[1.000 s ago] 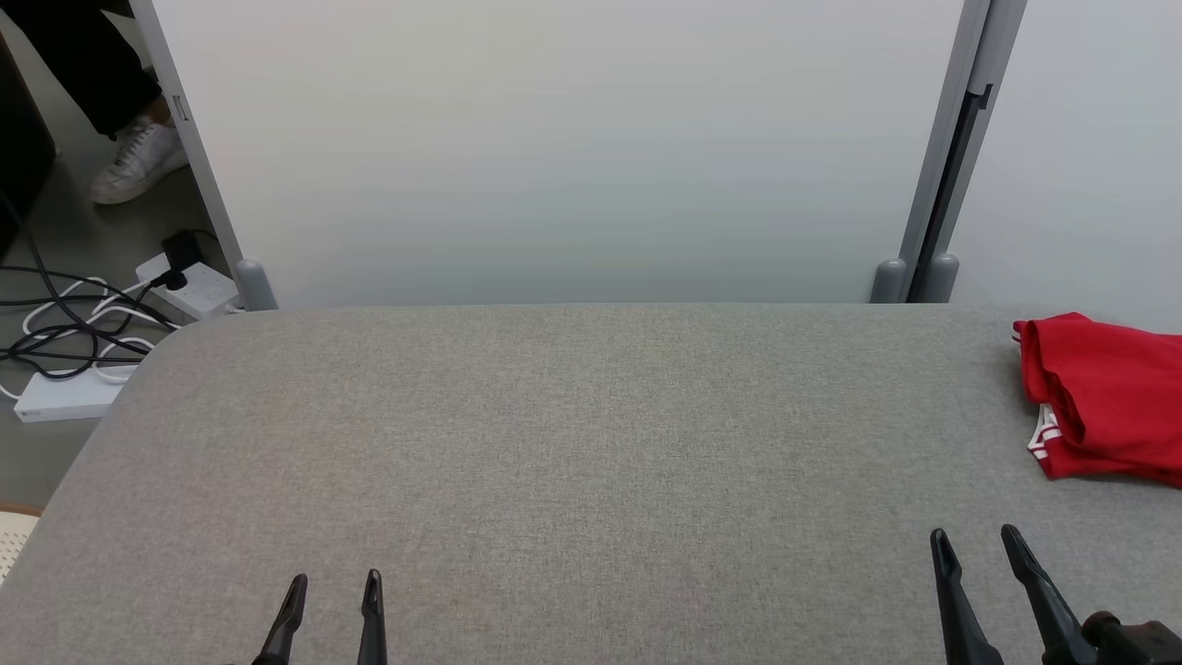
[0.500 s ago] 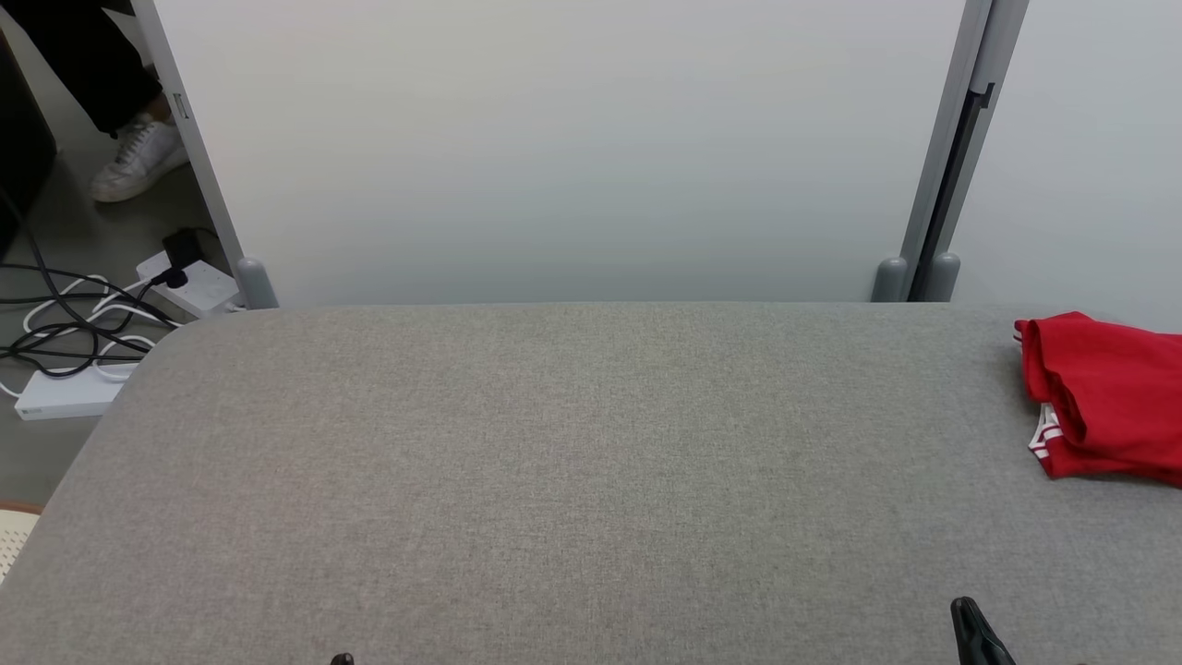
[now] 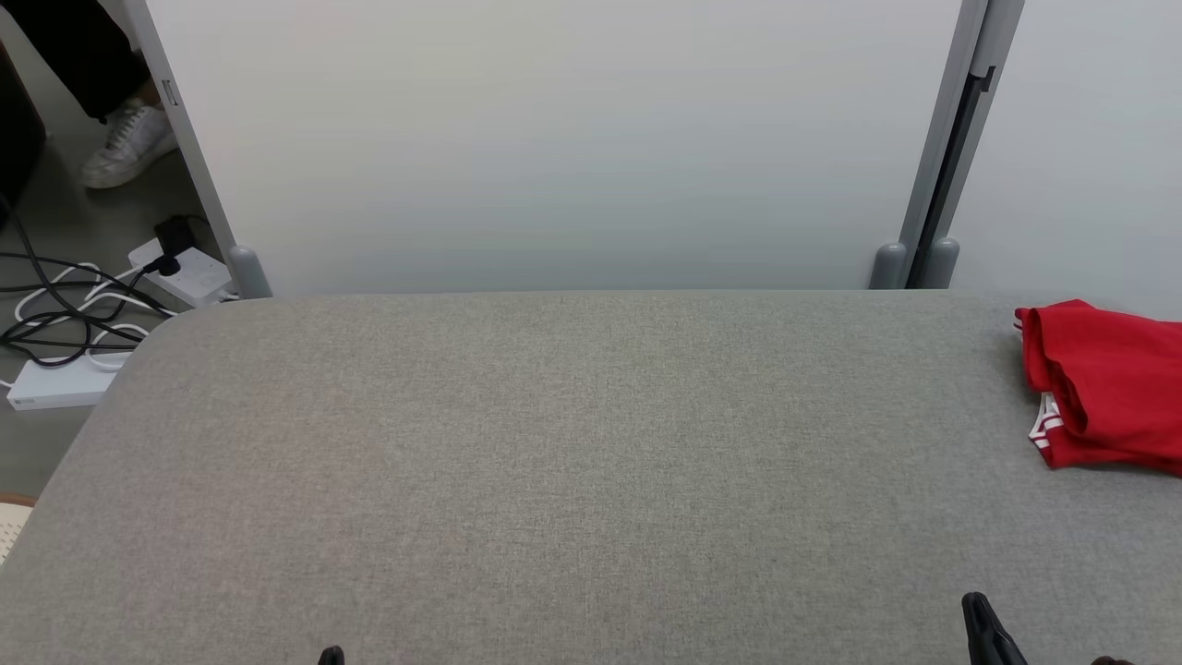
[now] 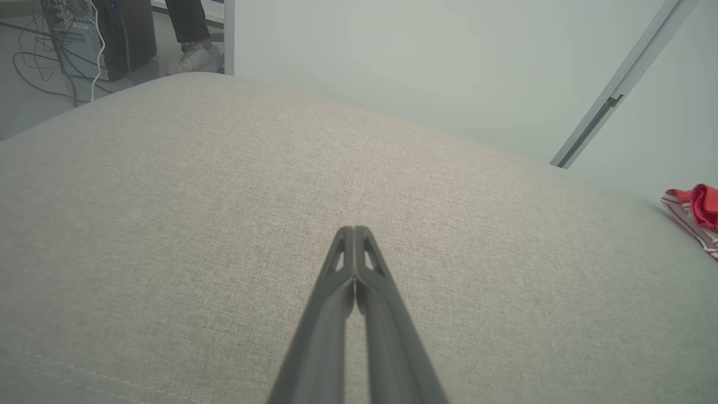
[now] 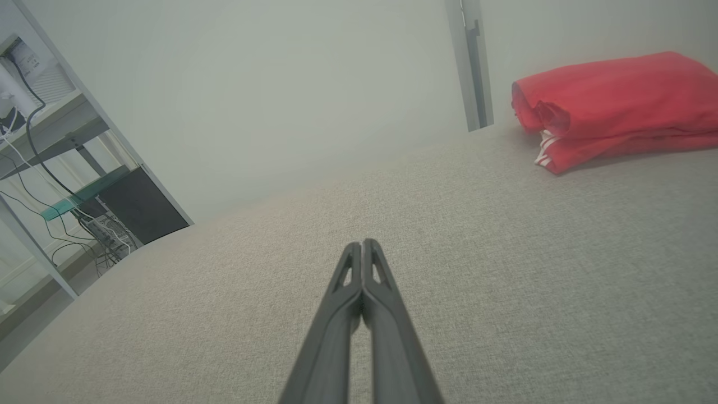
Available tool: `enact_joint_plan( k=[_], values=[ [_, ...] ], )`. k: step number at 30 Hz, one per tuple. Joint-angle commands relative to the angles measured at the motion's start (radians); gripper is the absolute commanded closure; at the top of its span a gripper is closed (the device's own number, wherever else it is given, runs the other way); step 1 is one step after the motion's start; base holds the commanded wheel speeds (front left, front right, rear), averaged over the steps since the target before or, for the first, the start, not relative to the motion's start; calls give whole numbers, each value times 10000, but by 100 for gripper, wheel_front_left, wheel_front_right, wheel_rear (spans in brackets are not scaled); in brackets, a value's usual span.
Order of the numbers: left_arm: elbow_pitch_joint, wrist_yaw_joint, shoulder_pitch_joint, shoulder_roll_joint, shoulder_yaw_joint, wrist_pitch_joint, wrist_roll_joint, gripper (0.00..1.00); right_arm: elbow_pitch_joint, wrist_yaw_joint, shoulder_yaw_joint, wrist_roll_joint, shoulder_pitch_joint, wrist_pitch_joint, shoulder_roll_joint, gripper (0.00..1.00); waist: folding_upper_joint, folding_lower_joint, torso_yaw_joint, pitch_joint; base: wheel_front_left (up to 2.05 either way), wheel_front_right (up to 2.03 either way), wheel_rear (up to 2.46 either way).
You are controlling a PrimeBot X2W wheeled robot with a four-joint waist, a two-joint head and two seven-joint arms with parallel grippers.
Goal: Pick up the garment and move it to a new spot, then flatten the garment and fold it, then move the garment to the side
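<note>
A folded red fabric garment with white-striped trim [image 3: 1103, 383] lies at the right edge of the head frame, on the grey fabric-covered table [image 3: 554, 443], partly cut off by the frame border. The left end effector [image 4: 354, 231] is fully closed, fingers pressed together, holding nothing, over the table surface. The right end effector [image 5: 362, 244] is likewise closed and empty, well apart from the garment at its frame's upper right.

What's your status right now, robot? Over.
Left gripper shut, empty. Right gripper shut, empty. Red garment on table, far right. Nothing lies between.
</note>
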Motion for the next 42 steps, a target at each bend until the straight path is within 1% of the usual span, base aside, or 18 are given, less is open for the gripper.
enact_joint_plan(
  k=[1, 42],
  values=[
    [-239, -110, -624, 26, 179, 83, -421, 100, -174, 0, -89, 385, -486, 84, -87, 100, -1, -2, -9, 31, 0, 0, 0],
    [-171, -741, -1767, 58, 831, 1287, -5018, 100, 135, -1, -620, 4772, -1519, 1252, -77, 100, -1, -2, -158, 568, 0, 0, 0]
  ],
)
